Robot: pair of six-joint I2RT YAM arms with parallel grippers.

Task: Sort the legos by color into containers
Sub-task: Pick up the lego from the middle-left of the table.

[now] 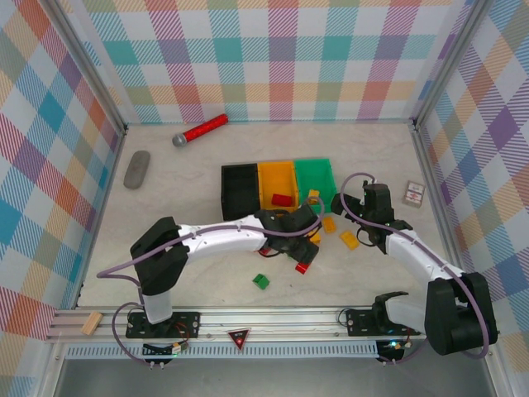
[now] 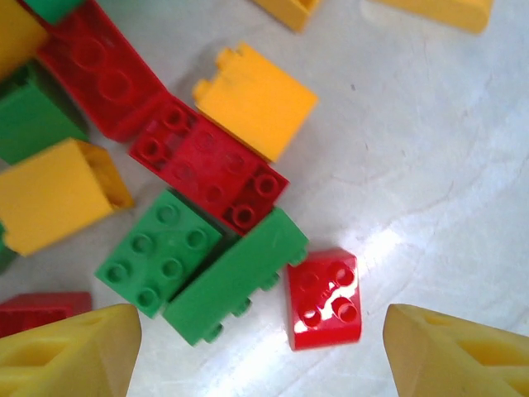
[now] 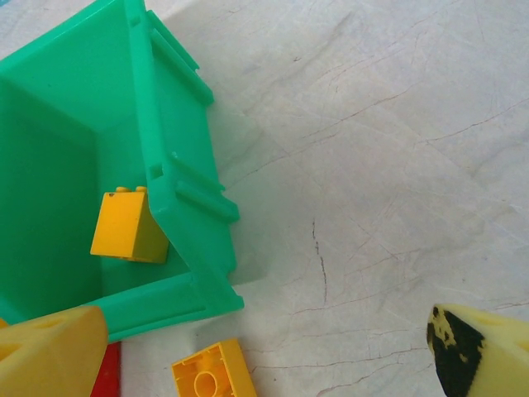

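Note:
My left gripper [image 2: 263, 356] hangs open over a pile of legos, its yellow fingertips on either side of a small red lego [image 2: 325, 298] without touching it. Beside that brick lie green legos [image 2: 235, 277], a larger red one [image 2: 211, 161] and yellow ones [image 2: 256, 99]. From above, the left gripper [image 1: 302, 240] is just in front of the black bin [image 1: 240, 190], orange bin [image 1: 277, 175] and green bin [image 1: 316, 172]. My right gripper [image 3: 264, 356] is open and empty beside the green bin [image 3: 178, 190], which holds a yellow lego [image 3: 128, 227]. Another yellow lego [image 3: 211, 376] lies on the table.
A red lego [image 1: 283, 199] sits in the orange bin. A lone green lego [image 1: 261, 282] and a red one [image 1: 303, 267] lie nearer the front. A red-handled microphone [image 1: 200, 130], a grey remote [image 1: 137, 169] and a small card [image 1: 414, 193] rest toward the back and sides.

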